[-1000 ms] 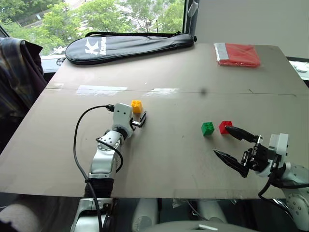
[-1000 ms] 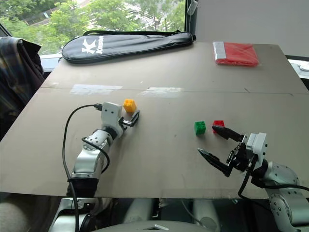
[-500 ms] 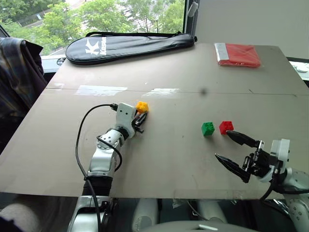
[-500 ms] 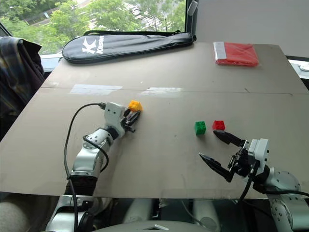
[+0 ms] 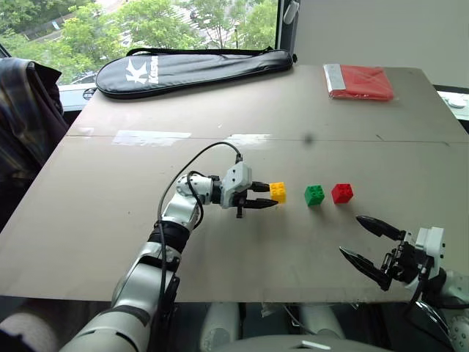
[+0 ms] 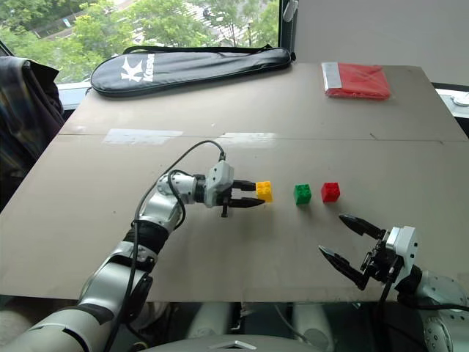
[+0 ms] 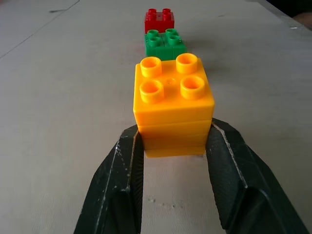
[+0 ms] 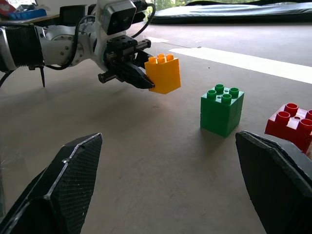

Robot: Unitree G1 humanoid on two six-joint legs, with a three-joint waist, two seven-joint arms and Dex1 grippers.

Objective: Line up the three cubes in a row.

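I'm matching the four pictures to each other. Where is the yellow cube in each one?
Left eye: yellow cube mid-table, left of the green cube.
Right eye: centre.
Left wrist: centre, between the left claw's fingers.
Right wrist: upper middle.
Shared landmark: the green cube, next in line.

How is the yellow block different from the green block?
The yellow block is pinched by the left end effector and looks lifted off the table; the green block sits on the table by itself, with nothing touching it. The yellow block is at the end of the line, while the green block is in the middle, next to the red block. Both have round studs on top.
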